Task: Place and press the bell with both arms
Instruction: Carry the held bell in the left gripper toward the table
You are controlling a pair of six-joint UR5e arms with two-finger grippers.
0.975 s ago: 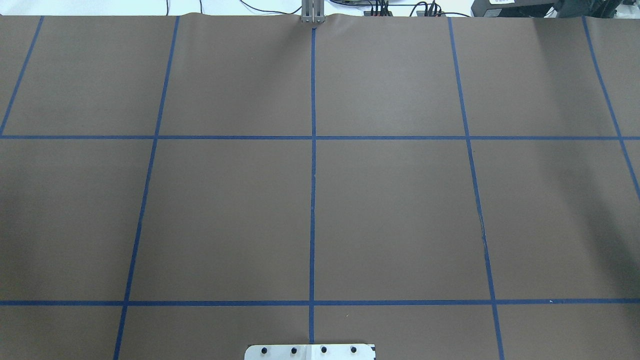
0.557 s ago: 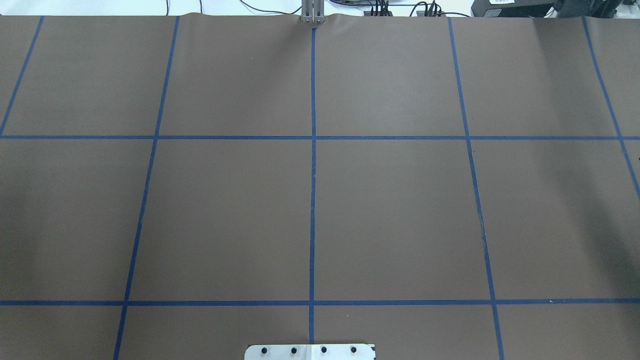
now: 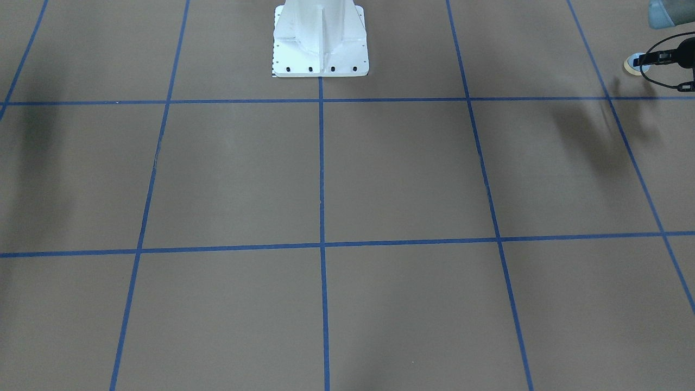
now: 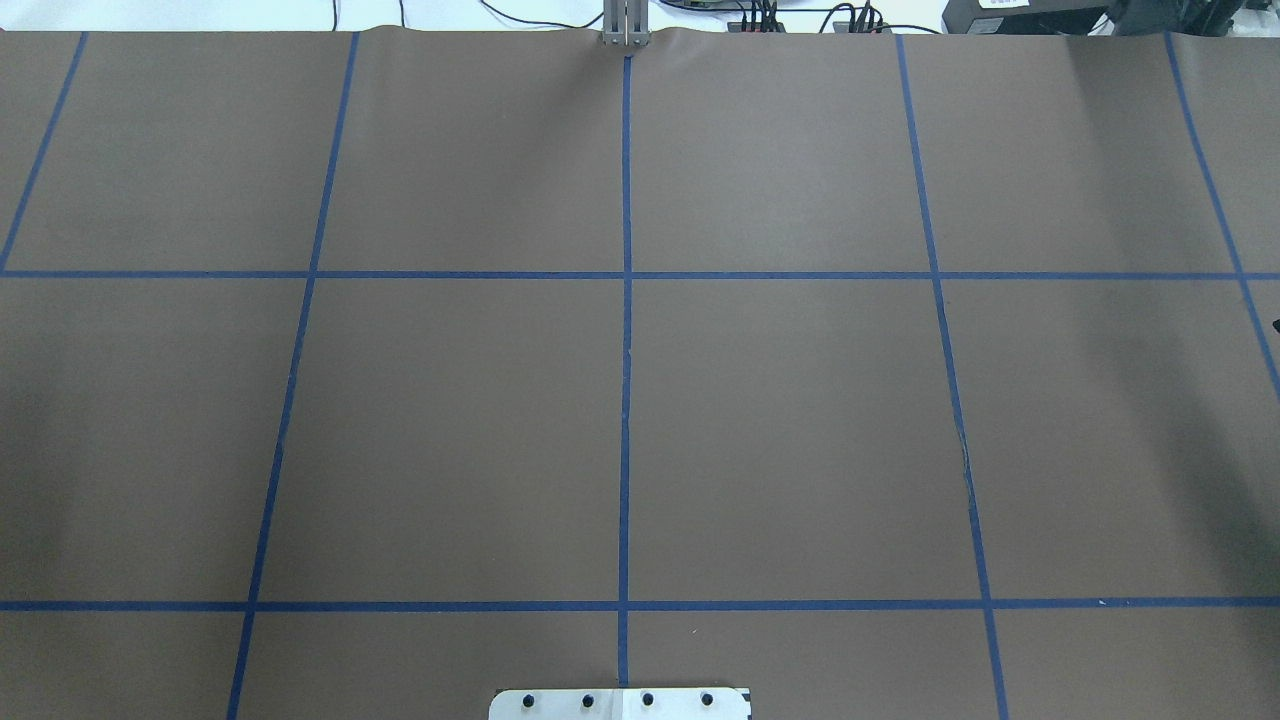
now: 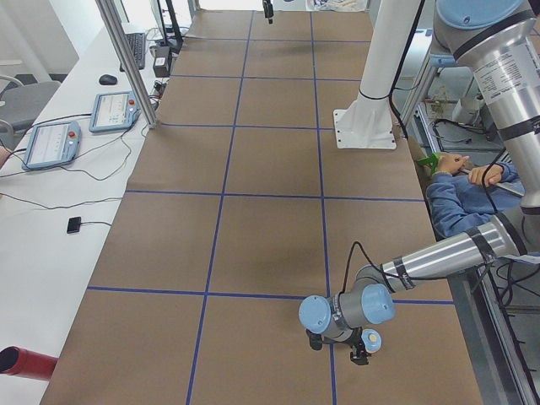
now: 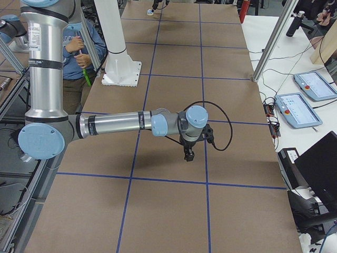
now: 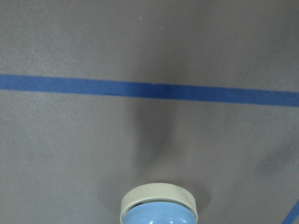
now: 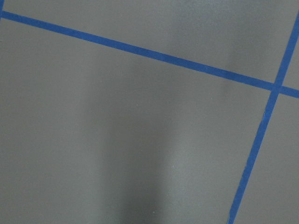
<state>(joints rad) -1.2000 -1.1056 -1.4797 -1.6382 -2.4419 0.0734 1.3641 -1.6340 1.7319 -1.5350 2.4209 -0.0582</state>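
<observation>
The light-blue bell point(image 3: 631, 63) with its cream base ring is on the table at my open left gripper point(image 3: 644, 60), near the table's end on my left and close to the robot's side. The exterior left view shows the bell point(image 5: 372, 340) at the left gripper point(image 5: 361, 351), standing on the brown table cover. In the left wrist view the bell point(image 7: 159, 209) fills the bottom centre, with its base ring pointing away from the camera. My right gripper point(image 6: 188, 156) points down over the table's right part. I cannot tell whether it is open or shut. The right wrist view shows only table and blue tape.
The white pedestal base point(image 3: 320, 49) stands at the table's middle on the robot's side. A seated person in blue point(image 5: 460, 201) is beside that edge. A side table with tablets point(image 5: 52, 143) and a metal post point(image 5: 126, 59) borders the far side. A red cylinder point(image 5: 18, 361) lies there.
In the overhead view the shadow on the table's right part has shifted a little, and a small dark tip has come in at the right edge. Nothing else has changed.
</observation>
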